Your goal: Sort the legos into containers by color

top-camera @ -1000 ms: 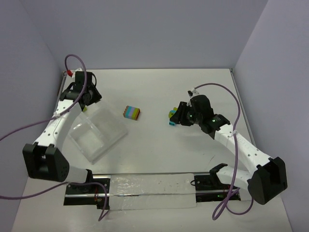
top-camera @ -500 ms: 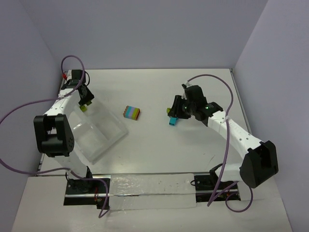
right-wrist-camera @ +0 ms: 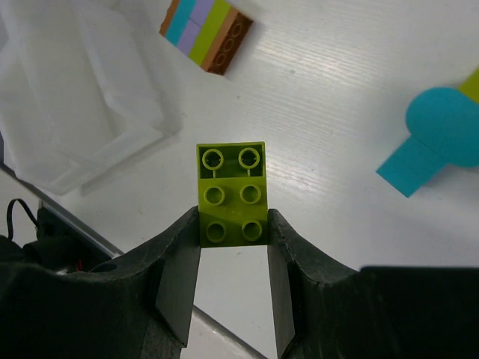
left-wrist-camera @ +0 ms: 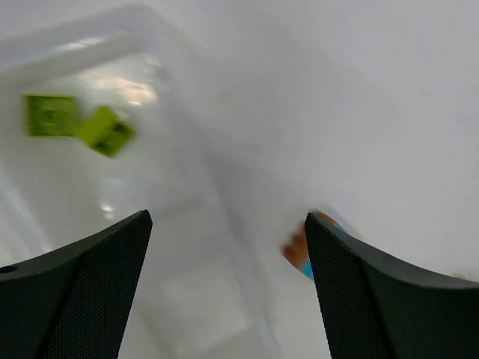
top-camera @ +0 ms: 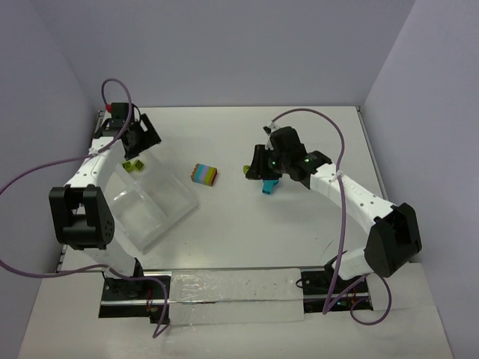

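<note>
My left gripper (top-camera: 141,143) hangs open over the far corner of the clear tray (top-camera: 153,218), nothing between its fingers (left-wrist-camera: 82,299). Two lime green legos (top-camera: 133,165) lie in that far compartment (left-wrist-camera: 75,172); the left wrist view shows them as one (left-wrist-camera: 51,114) beside the other (left-wrist-camera: 107,132). My right gripper (right-wrist-camera: 233,221) is shut on a lime green lego (right-wrist-camera: 230,191), held above the table right of a multicoloured stack (top-camera: 204,175). A teal lego (top-camera: 268,185) lies on the table beside it.
The tray (right-wrist-camera: 75,97) sits left of the stack (right-wrist-camera: 206,34), tilted diagonally on the white table. The stack's orange end (left-wrist-camera: 298,250) peeks past my left gripper's right finger. A clear strip (top-camera: 232,295) lies along the near edge. Grey walls close in three sides.
My left gripper has opened and the lime lego it carried now lies in the tray's far compartment. My right gripper has moved left, carrying its lime lego away from the teal one.
</note>
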